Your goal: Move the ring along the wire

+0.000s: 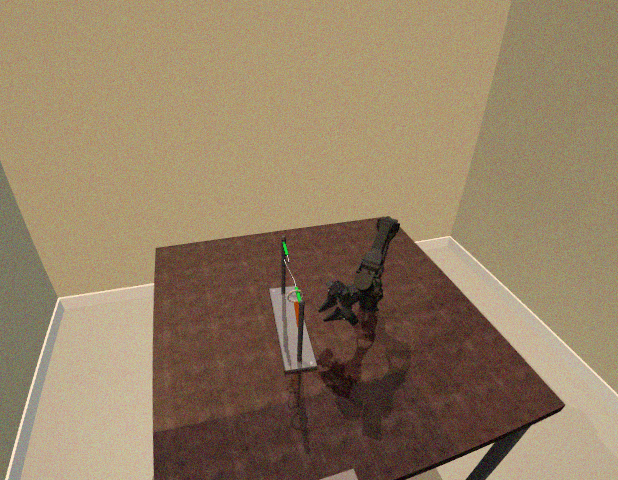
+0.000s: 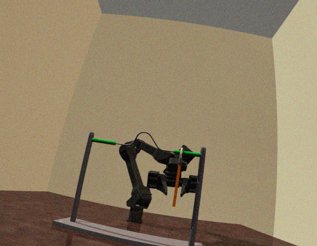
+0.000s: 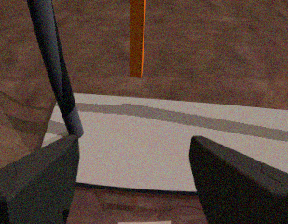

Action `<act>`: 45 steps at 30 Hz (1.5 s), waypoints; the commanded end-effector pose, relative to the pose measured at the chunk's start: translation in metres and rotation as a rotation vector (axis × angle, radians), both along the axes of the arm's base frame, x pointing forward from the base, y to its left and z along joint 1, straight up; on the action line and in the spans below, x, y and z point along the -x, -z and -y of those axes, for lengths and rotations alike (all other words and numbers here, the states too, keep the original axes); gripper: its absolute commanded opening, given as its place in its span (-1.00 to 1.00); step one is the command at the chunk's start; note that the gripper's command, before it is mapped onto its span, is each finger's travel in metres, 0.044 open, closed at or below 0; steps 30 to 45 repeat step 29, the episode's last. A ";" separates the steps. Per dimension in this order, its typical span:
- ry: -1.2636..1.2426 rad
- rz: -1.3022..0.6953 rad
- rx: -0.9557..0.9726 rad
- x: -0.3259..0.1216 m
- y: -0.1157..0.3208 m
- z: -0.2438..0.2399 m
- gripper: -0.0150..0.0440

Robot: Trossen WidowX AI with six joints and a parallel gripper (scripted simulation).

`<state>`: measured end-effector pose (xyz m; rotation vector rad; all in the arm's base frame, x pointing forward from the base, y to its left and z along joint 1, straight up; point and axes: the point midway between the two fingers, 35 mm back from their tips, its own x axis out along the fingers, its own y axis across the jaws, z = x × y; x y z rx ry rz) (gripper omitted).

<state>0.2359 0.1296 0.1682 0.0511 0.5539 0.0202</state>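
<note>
The ring (image 2: 180,158) hangs on the green part (image 1: 299,296) (image 2: 192,153) of the wire next to the near post (image 1: 300,335) (image 2: 198,198) (image 3: 50,61), at the right in the exterior view. The wire passes through it. Its orange handle (image 1: 297,312) (image 2: 177,180) (image 3: 137,42) hangs down freely. My gripper (image 1: 322,315) (image 2: 173,195) (image 3: 135,147) is open and empty, on the arm's side of the handle, with a gap in the top view. The other green part (image 1: 285,249) (image 2: 103,141) is next to the far post (image 1: 283,276) (image 2: 83,176).
The thin grey wire (image 2: 143,131) runs between the green parts and humps upward in the exterior view. Both posts stand on a light base plate (image 1: 307,361) (image 2: 121,232) (image 3: 134,154) on the brown table (image 1: 211,351). In the wrist view the near post is at the left.
</note>
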 end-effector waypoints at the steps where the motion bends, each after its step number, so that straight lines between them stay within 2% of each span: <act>1: -0.005 0.017 -0.016 0.026 -0.022 0.001 0.58; 6: -0.006 0.019 -0.016 0.031 -0.026 0.002 1.00; 45: -0.006 0.019 -0.016 0.031 -0.026 0.002 1.00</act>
